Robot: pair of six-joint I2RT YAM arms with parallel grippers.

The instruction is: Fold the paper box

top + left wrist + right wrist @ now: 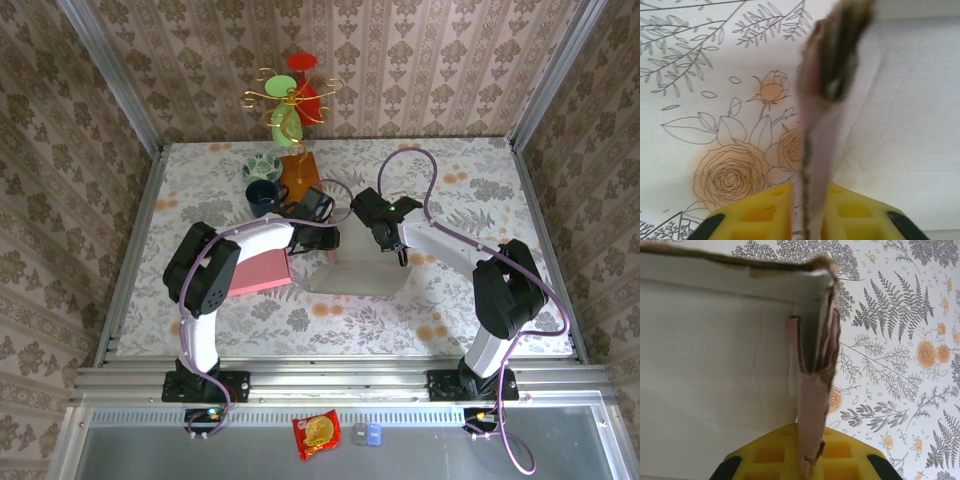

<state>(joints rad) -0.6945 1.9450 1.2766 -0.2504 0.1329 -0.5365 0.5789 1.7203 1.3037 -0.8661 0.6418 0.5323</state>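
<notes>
1. Evidently the fold was in mid-course: the paper box [350, 272] lay open near the middle of the table [480, 170], between the two arms, with its walls only partly raised.
2. The left claw [320, 238] was part open around the box's left wall. In its wrist view the yellow fingers [762, 215] sat loosely on either side of a thin pink-and-white sheet standing on edge.
3. The right claw [388, 238] was clamped on the right wall close to a corner, where several layers of flap lay doubled together.
4. By my reading, the next move called for both arms to stand the walls upright and tuck the doubled flap in, pulling evenly so the card did not tear.
5. The box looked white inside and pink outside, with rough brown cut edges and faint creases across its floor.
6. A pink panel [262, 272] lay flat beside it toward the left edge. The left arm hid whether it was joined to the box.
</notes>
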